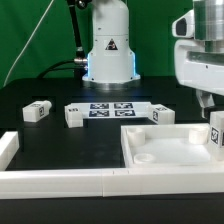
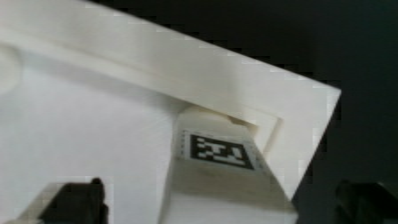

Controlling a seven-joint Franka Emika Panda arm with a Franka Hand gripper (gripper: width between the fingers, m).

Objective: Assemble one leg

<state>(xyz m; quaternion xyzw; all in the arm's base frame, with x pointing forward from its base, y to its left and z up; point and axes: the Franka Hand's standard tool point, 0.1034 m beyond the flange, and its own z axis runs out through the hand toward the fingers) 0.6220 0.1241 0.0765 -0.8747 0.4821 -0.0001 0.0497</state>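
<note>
The white panel [image 1: 170, 150] lies at the exterior view's right front. One leg [image 1: 217, 136], a stubby white post with a square tag, stands upright at the panel's right corner, partly cut off by the frame edge. My gripper [image 1: 206, 102] hangs just above it. In the wrist view the same leg [image 2: 224, 152] stands at the panel's corner [image 2: 107, 110], between my fingers [image 2: 71, 200]. The jaws stand wide apart, with a gap between each finger and the leg. Three more legs lie on the black table: two at the left [image 1: 37, 111] [image 1: 74, 116] and one by the panel [image 1: 163, 114].
The marker board [image 1: 112, 109] lies flat in front of the robot base [image 1: 108, 55]. A white raised rim [image 1: 60, 182] runs along the table's front and left edges. A green screen stands behind.
</note>
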